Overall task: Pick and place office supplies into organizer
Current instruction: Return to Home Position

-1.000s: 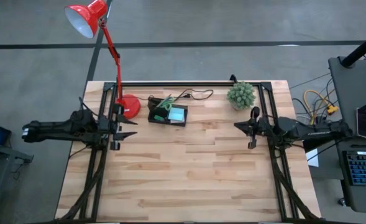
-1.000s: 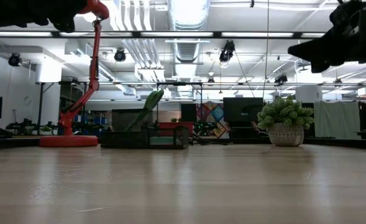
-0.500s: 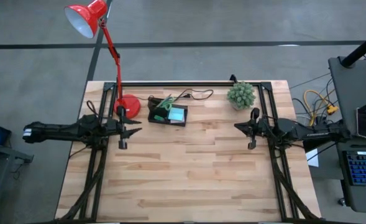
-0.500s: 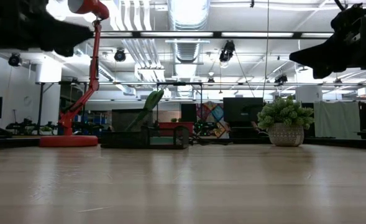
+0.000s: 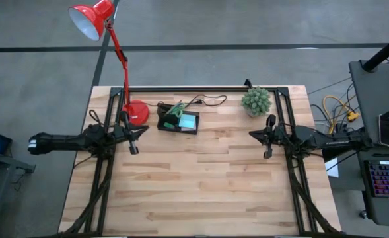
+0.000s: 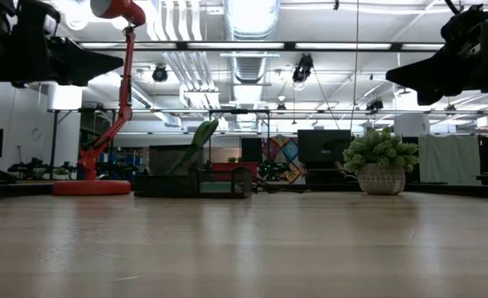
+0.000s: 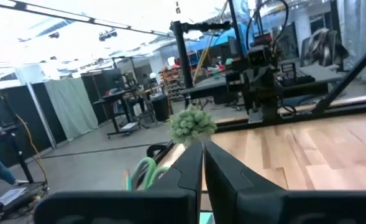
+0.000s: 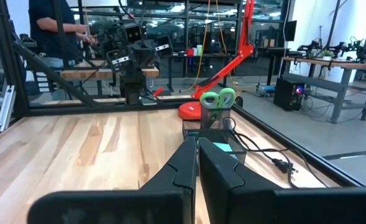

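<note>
High view is showing office supplies (image 5: 189, 121) sitting in the organizer (image 5: 166, 125); left hand (image 5: 140, 135) hovering near it, right hand (image 5: 255, 135) well apart, both pressed together; homing seems underway, needing only arm retraction

The light wooden plank surface (image 5: 201, 178) carries its things along the far edge. A round red lamp base (image 5: 138, 113) sits toward the far left corner. Just beside it, nearer the middle, stands a small black mesh organizer (image 5: 162, 124); whether the two touch cannot be told. A thin black cable (image 5: 206, 100) snakes across the wood behind the organizer. A small green potted plant (image 5: 256, 101) in a pale woven pot stands well apart, near the far right corner. A black metal rail (image 5: 187, 88) runs along the far edge.
</note>
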{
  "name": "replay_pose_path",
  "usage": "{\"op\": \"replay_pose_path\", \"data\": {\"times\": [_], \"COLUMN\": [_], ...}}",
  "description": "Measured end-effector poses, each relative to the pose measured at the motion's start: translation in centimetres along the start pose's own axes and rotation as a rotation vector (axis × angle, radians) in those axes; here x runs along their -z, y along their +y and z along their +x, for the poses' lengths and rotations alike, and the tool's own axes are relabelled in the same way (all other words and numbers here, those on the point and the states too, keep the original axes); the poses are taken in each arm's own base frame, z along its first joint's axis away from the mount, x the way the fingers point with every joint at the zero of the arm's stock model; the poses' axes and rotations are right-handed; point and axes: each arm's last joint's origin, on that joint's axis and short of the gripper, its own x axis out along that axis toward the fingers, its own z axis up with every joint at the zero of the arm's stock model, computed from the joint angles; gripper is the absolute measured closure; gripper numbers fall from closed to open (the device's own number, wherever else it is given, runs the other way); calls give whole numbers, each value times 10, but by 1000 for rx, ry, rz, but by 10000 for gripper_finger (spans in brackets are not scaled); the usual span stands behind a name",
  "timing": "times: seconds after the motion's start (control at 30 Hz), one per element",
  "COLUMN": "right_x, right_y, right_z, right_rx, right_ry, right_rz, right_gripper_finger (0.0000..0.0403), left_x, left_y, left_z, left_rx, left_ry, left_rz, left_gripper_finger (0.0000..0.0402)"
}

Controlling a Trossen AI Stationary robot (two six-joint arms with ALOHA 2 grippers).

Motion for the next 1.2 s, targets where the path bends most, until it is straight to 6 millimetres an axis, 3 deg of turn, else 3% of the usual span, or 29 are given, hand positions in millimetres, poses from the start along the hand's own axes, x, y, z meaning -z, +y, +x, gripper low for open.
{"op": "replay_pose_path", "data": {"times": [0.33, 0.87, 1.03, 1.2], "right_x": [0, 8, 7, 7], "right_y": [0, 0, 2, 2], "right_z": [0, 0, 0, 0], "right_rx": [0, -4, -52, -52], "right_ry": [3, 84, 82, 80], "right_rz": [-7, -23, 209, 220], "right_gripper_finger": [394, 394, 394, 394], "left_x": [10, 10, 11, 11], "left_y": [-1, -3, -3, -3], "left_z": [-10, -9, -9, -9], "left_rx": [58, 104, 105, 105], "left_ry": [63, 53, 56, 56], "left_rz": [-119, -110, -110, -110], "left_gripper_finger": [401, 402, 402, 402]}}
